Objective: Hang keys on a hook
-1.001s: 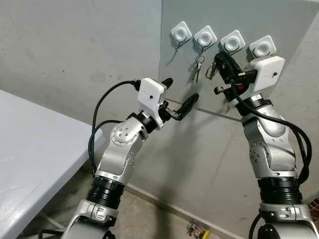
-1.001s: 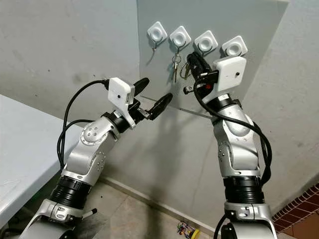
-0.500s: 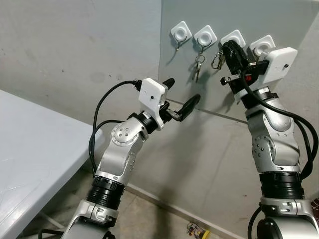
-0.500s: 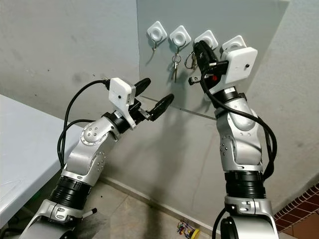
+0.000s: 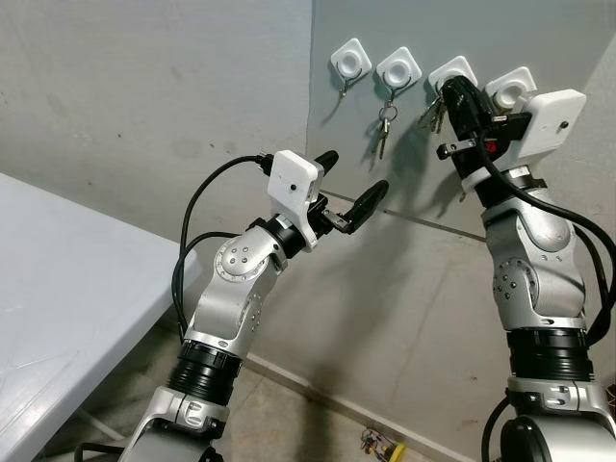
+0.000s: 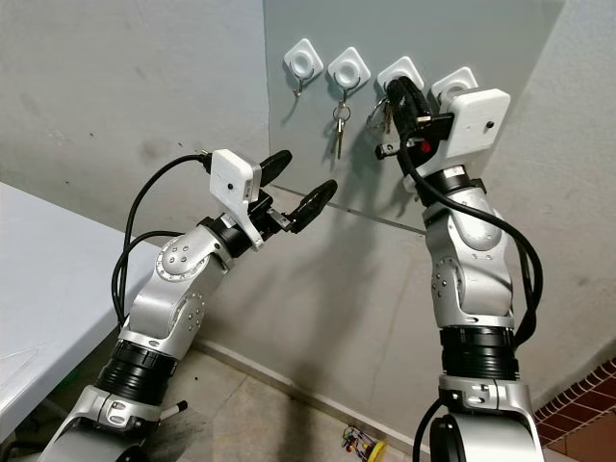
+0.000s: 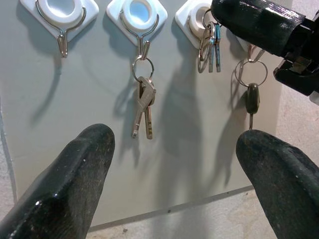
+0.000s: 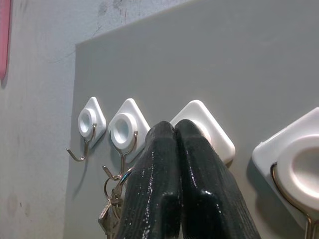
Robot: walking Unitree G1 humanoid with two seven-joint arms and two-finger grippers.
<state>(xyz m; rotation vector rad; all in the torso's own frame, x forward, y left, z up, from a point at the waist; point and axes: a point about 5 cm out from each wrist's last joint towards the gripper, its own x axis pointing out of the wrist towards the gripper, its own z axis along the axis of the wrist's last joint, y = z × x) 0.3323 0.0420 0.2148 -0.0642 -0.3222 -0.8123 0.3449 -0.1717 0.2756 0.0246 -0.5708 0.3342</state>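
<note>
While the right gripper point(image 5: 452, 96) is raised to the grey board point(image 5: 539, 29), its black fingers are pinched together on a key bunch point(image 5: 430, 114) that dangles just beside the third hook point(image 5: 450, 75) from the left. Left eye view: four white hook mounts sit in a row; the first hook point(image 5: 348, 64) is bare, the second hook point(image 5: 396, 69) already carries hanging keys point(image 5: 383, 130), and the fourth hook point(image 5: 510, 91) is partly behind the right wrist camera housing. Left gripper point(image 5: 348, 188) hovers lower, fingers spread wide with nothing between them, aimed at the board (probably just giving its camera a view). White table point(image 5: 58, 279) sits well off to the robot's left.

Right eye view: same layout, held keys touching or nearly touching the third mount; can't tell whether the ring is over the wire yet.

Left wrist view: clearest. The held ring with its keys point(image 7: 209, 42) lies against the third mount point(image 7: 192, 17) under the right fingers point(image 7: 254, 25); another ring with a dark key point(image 7: 251, 92) hangs from the fourth hook.

Right wrist view: closed fingers point(image 8: 174, 184) cover the third mount's hook, keys peek out beside them point(image 8: 112, 199).

Judgement: ring held high so it can drop onto the hook; release not yet safe.
</note>
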